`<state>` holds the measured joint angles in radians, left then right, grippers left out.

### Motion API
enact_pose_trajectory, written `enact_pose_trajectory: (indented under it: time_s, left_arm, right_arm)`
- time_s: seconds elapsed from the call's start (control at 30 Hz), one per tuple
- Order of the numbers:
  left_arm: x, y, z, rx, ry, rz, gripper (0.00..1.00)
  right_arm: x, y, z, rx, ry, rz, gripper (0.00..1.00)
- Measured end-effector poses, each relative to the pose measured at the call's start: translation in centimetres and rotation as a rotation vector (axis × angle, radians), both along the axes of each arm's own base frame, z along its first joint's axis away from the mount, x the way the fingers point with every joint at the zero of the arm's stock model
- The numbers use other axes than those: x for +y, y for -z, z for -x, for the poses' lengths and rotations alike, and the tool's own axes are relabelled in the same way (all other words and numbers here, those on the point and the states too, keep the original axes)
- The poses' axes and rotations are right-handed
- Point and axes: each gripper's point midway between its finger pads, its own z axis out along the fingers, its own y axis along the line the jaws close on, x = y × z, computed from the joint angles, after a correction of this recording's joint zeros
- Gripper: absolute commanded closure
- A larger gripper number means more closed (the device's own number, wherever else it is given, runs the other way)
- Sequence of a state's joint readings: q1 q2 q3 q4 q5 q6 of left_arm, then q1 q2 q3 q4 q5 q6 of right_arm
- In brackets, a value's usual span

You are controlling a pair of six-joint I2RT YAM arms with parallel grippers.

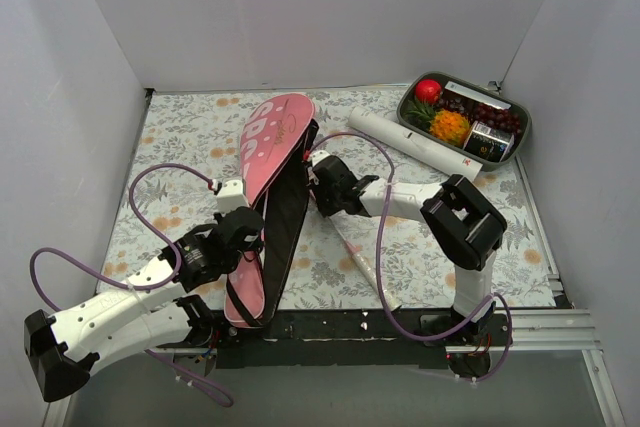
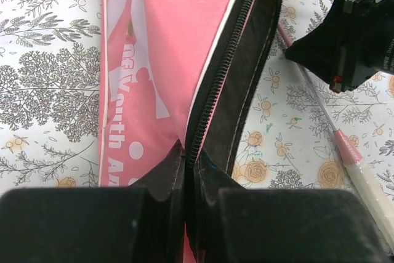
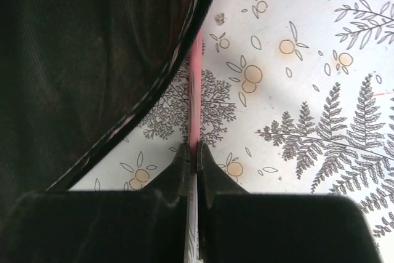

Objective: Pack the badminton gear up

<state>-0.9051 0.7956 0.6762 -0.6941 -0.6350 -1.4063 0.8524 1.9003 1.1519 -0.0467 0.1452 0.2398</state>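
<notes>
The pink racket-shaped bag (image 1: 272, 137) lies lengthwise on the table, unzipped, with its black inside (image 1: 285, 217) showing. My left gripper (image 1: 258, 235) is shut on the bag's zip edge (image 2: 209, 97), with the pink panel and white letters (image 2: 166, 41) beside it. My right gripper (image 1: 322, 179) is shut on the racket's thin pink shaft (image 3: 194, 90) at the bag's opening (image 3: 80, 60). The shaft and white handle (image 1: 362, 265) trail toward the near edge and also show in the left wrist view (image 2: 354, 152). The racket head is hidden. The long white tube (image 1: 412, 137) lies at the back right. No shuttlecock is in view.
A grey tray (image 1: 520, 142) with colourful fruit stands at the back right corner, next to the tube. White walls close in the flowered table on three sides. Purple cables loop over the table by both arms.
</notes>
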Motion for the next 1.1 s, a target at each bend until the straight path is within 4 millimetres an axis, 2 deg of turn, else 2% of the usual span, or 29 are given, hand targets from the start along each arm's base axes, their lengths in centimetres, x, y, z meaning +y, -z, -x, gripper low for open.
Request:
enact_pose_trajectory:
  time_s: [0.23, 0.37, 0.47, 0.67, 0.77, 0.9, 1.1]
  left_arm:
    - [-0.6, -0.2, -0.3, -0.008, 0.005, 0.019, 1.0]
    - [-0.9, 0.6, -0.6, 0.009, 0.006, -0.002, 1.0]
    - [-1.2, 0.8, -0.7, 0.014, 0.009, -0.004, 1.0]
    - [-1.7, 0.3, -1.1, -0.004, 0.011, 0.021, 1.0]
    - [-1.9, 0.3, -1.2, -0.007, 0.011, 0.026, 1.0]
    - [-2.5, 0.7, -1.4, -0.003, 0.018, 0.03, 1.0]
    - [-3.3, 1.4, -1.8, 0.009, 0.031, 0.029, 1.0]
  right_arm:
    - [0.1, -0.2, 0.7, 0.014, -0.008, 0.016, 0.99]
    - [-0.8, -0.6, 2.2, 0.052, 0.023, 0.057, 0.99]
    - [-1.3, -2.0, 3.3, 0.064, 0.054, 0.063, 0.99]
    - [-1.9, -6.3, 5.3, 0.063, 0.144, -0.025, 0.99]
    - [-3.4, -7.0, 6.8, 0.068, 0.191, -0.041, 0.99]
    - [-5.8, -6.6, 9.5, 0.081, 0.232, 0.001, 0.99]
    - [-8.5, -6.4, 14.6, 0.083, 0.236, 0.048, 0.99]
